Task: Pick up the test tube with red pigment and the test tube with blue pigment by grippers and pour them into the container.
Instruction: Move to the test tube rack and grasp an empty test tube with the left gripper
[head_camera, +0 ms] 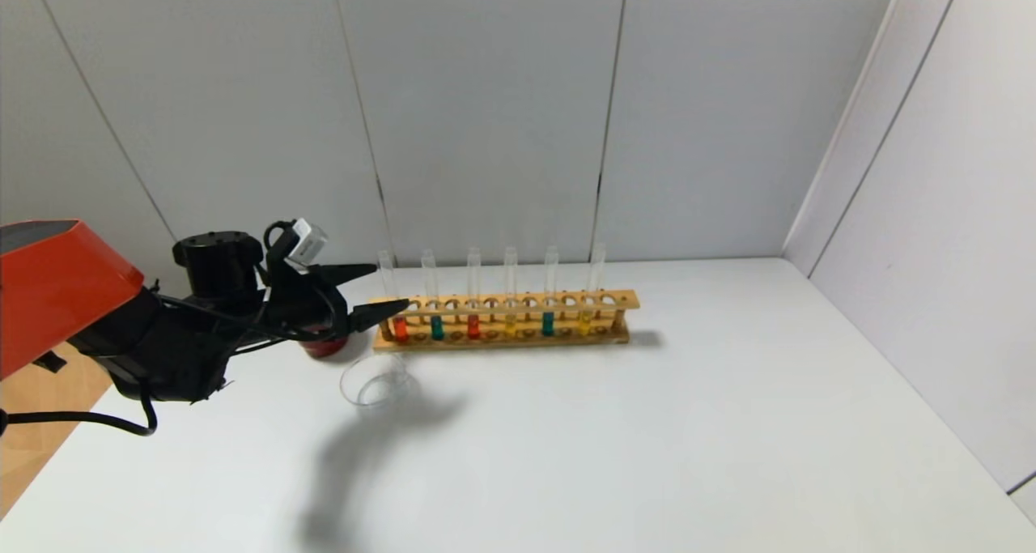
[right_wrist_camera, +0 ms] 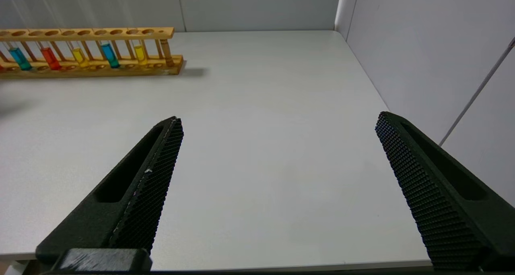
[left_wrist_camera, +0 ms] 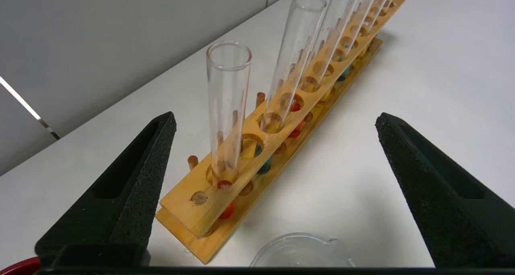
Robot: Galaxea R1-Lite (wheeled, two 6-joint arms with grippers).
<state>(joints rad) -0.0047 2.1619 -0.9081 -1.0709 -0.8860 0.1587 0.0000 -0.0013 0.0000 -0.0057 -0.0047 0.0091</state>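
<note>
A white worktop [head_camera: 647, 423] stands among grey wall panels [head_camera: 486, 108]. By its far-left part, the left gripper [head_camera: 384, 290] gapes wide, empty, flanking the test tube with red pigment [head_camera: 399, 323] at the wooden rack [head_camera: 506, 320]'s left end. The right gripper [right_wrist_camera: 277, 126] hangs spread, holding nothing, over the near-right edge.

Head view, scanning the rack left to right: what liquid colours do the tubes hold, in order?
In the wooden rack: red tube → blue tube → red tube → yellow tube → blue tube → yellow tube. The open left gripper sits at the rack's left end.
</note>
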